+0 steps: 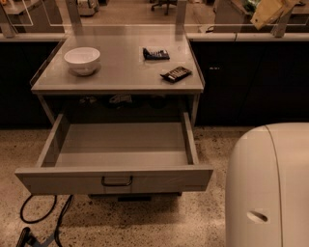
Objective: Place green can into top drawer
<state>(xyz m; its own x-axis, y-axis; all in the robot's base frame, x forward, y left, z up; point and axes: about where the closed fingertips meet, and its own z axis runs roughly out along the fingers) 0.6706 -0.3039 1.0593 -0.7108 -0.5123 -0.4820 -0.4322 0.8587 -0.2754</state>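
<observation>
Tool (270, 12) sits at top-right edge of view, a pale angular piece above the far counter, well apart from the top drawer (72, 181); can't tell its state. Green can (249, 5) shows only as a small green speck just left of the tool, too small to tell more. Drawer is pulled out twd the camera, grey w/ dark wire handle (116, 181) at centre; the surface (125, 77) above carries a white bowl (82, 60) at left & two dark packets (156, 53) (175, 74) at right, a rounded white robot body (270, 188) fills the lower right nr the drawer's right front corner, and a black cable (36, 212) lies on the floor at lower left.
</observation>
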